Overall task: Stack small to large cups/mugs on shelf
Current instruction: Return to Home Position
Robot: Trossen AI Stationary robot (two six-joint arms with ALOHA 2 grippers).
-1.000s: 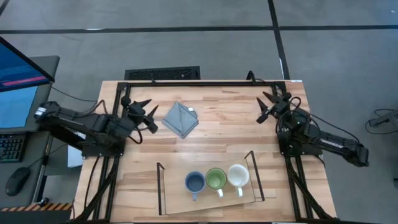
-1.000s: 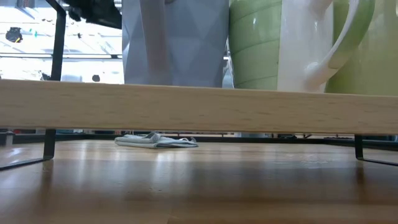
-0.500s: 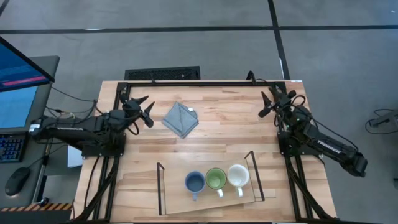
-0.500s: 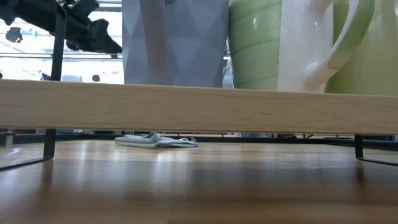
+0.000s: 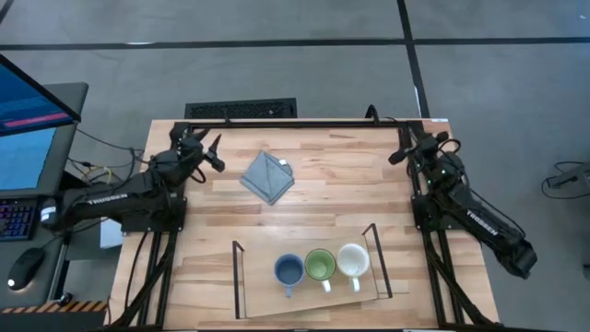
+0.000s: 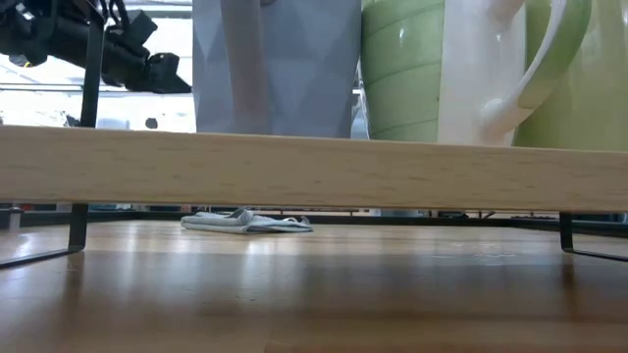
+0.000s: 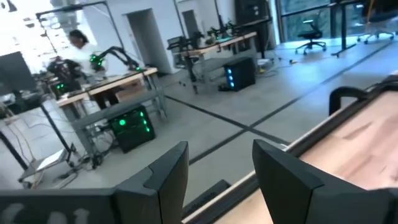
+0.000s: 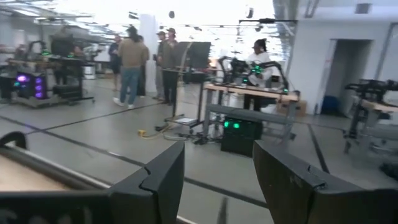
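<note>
Three mugs stand in a row on the shelf (image 5: pixel 253 279), which sits at the near side of the bench (image 5: pixel 323 207). In the high view the order across the shelf is blue-grey mug (image 5: pixel 289 270), green mug (image 5: pixel 320 266), cream-white mug (image 5: pixel 352 260). We see them close side by side, upright, openings up. They take up the right part of the board, and the left part is bare wood. The low view shows the shelf board edge-on with mug bodies standing on top of it and the black wire feet on the bench.

The grey folded cloth (image 5: pixel 268 177) lies flat on the far half of the bench, well apart from the shelf. In the low view we see it under the board line.

The left tool (image 5: pixel 208 152) hangs over the far left part of the bench, just left of the cloth and not touching it. Its wrist view shows the two fingers (image 7: pixel 166 176) spread with a clear gap and nothing between them: released.

The right tool (image 5: pixel 403 151) is at the far right edge of the bench, well apart from the mugs. Its fingers (image 8: pixel 163 178) are also spread with nothing held: released.

Both wrist views look out into the room. We see a group of people (image 8: pixel 130 62) standing and one person (image 8: pixel 258 57) at a workstation in the right wrist view, and one person (image 7: pixel 78 41) at a desk in the left wrist view.
</note>
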